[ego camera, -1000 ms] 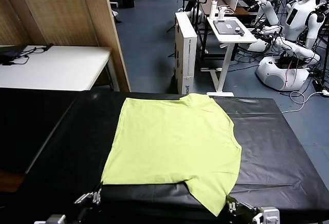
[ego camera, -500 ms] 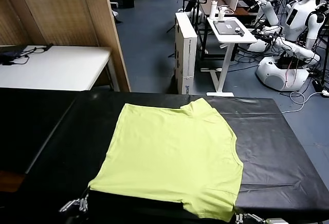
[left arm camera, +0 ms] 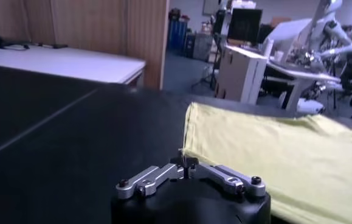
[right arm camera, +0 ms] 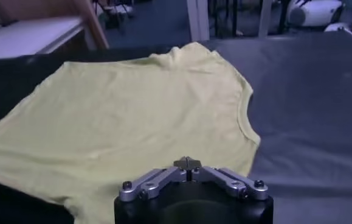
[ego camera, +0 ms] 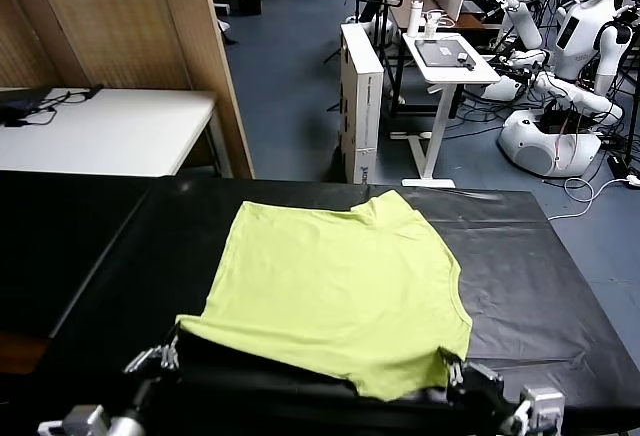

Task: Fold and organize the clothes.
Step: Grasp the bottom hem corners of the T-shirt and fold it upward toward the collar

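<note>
Head view puts both arms nearest you, at the near edge of the bench [ego camera: 560, 286]. Your left pincer [ego camera: 168, 355] is clenched on the near left corner of the T-shirt [ego camera: 340, 286], and that corner is raised off the black surface. Your right pincer [ego camera: 452, 368] is clenched at the near right edge of the same shirt, close to where a short flap of cloth hangs down toward you. Between the two the near side is lifted, with a dark shadow showing beneath it.

From the left wrist camera you see the left pincer [left arm camera: 188, 164] with its fingers drawn together, pinching the corner of the T-shirt [left arm camera: 285, 158], which spreads away from it over the bench [left arm camera: 54, 134]. From the right wrist camera the right pincer [right arm camera: 188, 163] is likewise shut, its tips meeting on the cloth of the T-shirt [right arm camera: 139, 115], with the bench [right arm camera: 309, 91] bare beside it.

The shirt lies in the middle of the bench, its long axis running from left to right, and a small folded peak of cloth stands at its far edge.

Beyond the bench you have a white table [ego camera: 110, 131] on the left, a wooden partition [ego camera: 130, 16], a white standing desk [ego camera: 450, 61] and white robots [ego camera: 575, 46] at far right.
</note>
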